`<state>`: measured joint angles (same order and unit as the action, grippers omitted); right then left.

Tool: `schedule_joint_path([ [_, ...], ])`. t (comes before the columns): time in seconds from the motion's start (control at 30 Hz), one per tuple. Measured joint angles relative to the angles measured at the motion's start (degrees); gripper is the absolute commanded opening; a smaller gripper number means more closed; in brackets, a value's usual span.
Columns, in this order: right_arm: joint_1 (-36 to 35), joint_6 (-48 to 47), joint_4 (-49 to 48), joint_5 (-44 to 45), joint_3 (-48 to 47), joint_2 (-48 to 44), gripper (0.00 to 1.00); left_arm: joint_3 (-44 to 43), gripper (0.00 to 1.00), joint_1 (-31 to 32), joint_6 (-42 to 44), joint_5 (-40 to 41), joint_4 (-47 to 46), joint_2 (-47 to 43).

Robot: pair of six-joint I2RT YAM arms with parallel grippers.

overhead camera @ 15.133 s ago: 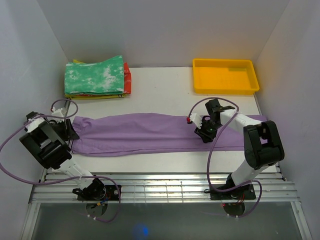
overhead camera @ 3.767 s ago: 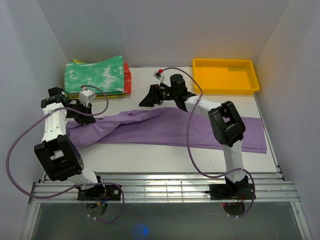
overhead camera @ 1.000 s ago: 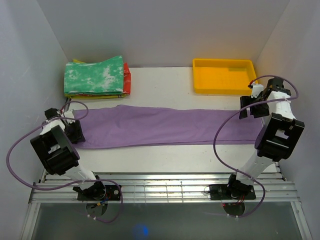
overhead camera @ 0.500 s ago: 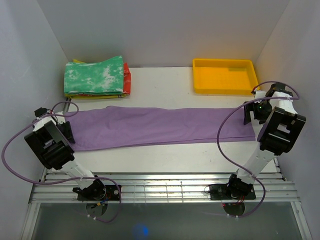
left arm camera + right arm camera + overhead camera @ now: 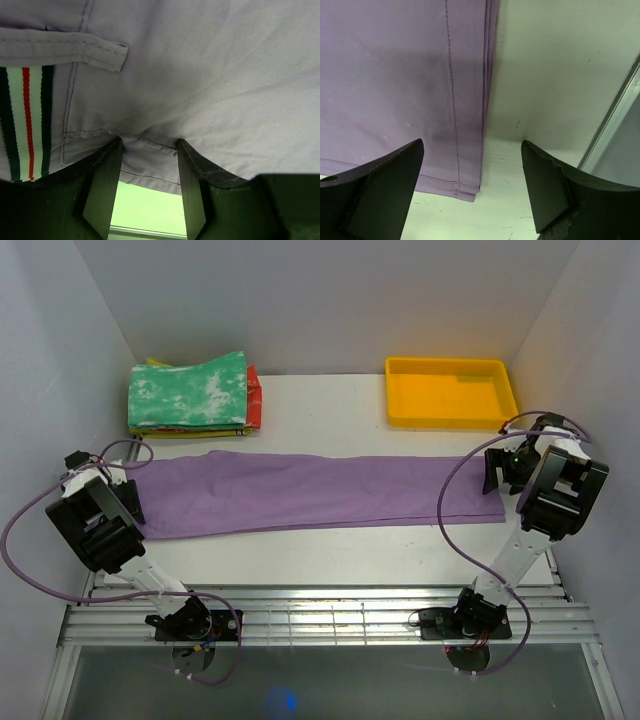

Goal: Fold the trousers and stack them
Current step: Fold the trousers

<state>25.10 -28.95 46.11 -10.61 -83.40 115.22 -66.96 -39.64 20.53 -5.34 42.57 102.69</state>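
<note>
Here, left gripper [image 5: 149,145] part-closed on waist edge of trousers [image 5: 310,490], striped waistband [image 5: 25,122] cut off at frame edge; trousers stretched flat across table [image 5: 330,430]; yellow tray [image 5: 450,421] back right, apart from cloth; right gripper [image 5: 472,145] spread wide over hem [image 5: 470,100], gripping nothing

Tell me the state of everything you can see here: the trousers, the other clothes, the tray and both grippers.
Trousers: laid out flat at full length, folded lengthwise, one leg over the other.
Stack of clothes: folded, piled at the back left.
Tray: empty, upright at the back right.
Left gripper: closed on the waist end of the trousers.
Right gripper: open, holding nothing, over the leg hem.
</note>
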Motion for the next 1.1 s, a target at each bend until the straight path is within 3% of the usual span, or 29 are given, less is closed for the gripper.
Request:
schedule_joint_path([
  [0.33,-3.8,0.5,-2.8,-3.3,4.9,-2.7,0.57,0.0,0.59,0.0,0.0,0.0,0.0,-0.1],
  [0.43,-4.4,0.6,-1.9,-7.5,4.8,-2.3,0.4,0.0,0.58,0.0,0.0,0.0,0.1,-0.1],
  [0.5,-4.6,0.5,-1.0,-9.7,4.6,-1.7,0.19,0.0,0.58,0.0,0.0,-0.1,0.1,-0.1],
  [0.57,-4.5,0.7,0.2,-11.3,4.4,-1.0,0.08,0.0,0.58,0.0,0.0,-0.4,0.1,-0.1],
  [0.77,-1.9,0.0,5.3,-14.1,1.2,-0.7,0.08,0.8,0.6,-0.2,0.5,-2.9,0.0,-0.9],
  [0.9,2.5,-1.2,8.8,-16.2,-4.1,-1.4,0.08,3.6,0.66,-0.2,1.3,-6.6,0.0,-3.7],
  [1.0,5.5,-3.2,10.9,-16.2,-6.6,-2.7,0.08,5.9,0.73,0.2,2.0,-9.0,0.6,-7.0],
  [1.1,7.7,-5.8,13.4,-15.6,-9.0,-3.7,0.08,7.6,0.86,0.4,3.0,-12.3,1.0,-10.9],
])
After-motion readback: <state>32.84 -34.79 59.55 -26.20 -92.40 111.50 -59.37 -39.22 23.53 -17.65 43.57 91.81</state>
